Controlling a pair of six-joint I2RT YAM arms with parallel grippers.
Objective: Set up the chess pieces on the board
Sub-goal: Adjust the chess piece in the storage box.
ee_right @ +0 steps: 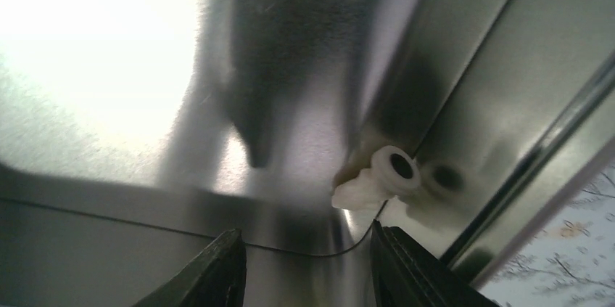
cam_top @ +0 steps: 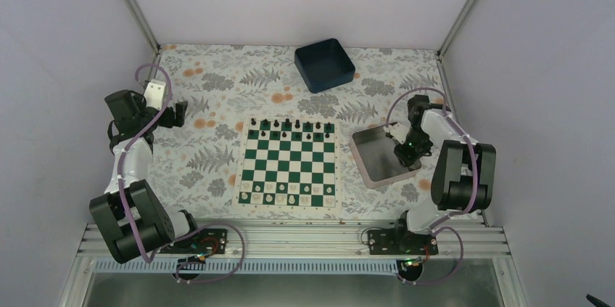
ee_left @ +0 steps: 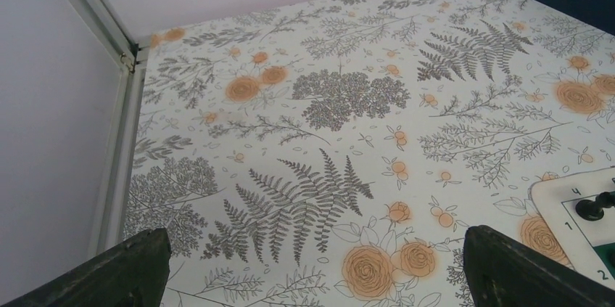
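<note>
Board [cam_top: 290, 165] mid-frame looks nearly set, black pieces [cam_top: 289, 127] on the far row, white chess pieces [cam_top: 289, 192] on the near rows; one white piece [ee_right: 377, 180] lies unplaced in the tray [ee_right: 109, 162] corner, my right claw [ee_right: 303, 249] apart just short of it, my left claw [ee_left: 315, 249] apart and empty over the desk [ee_left: 326, 104].

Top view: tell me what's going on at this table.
The right gripper is down in the silver tray, jaws open, just short of a white chess piece lying on its side there. The left gripper hangs open and empty over the tablecloth. On the board, black pieces line the far row and several white ones stand near the near edge.
</note>
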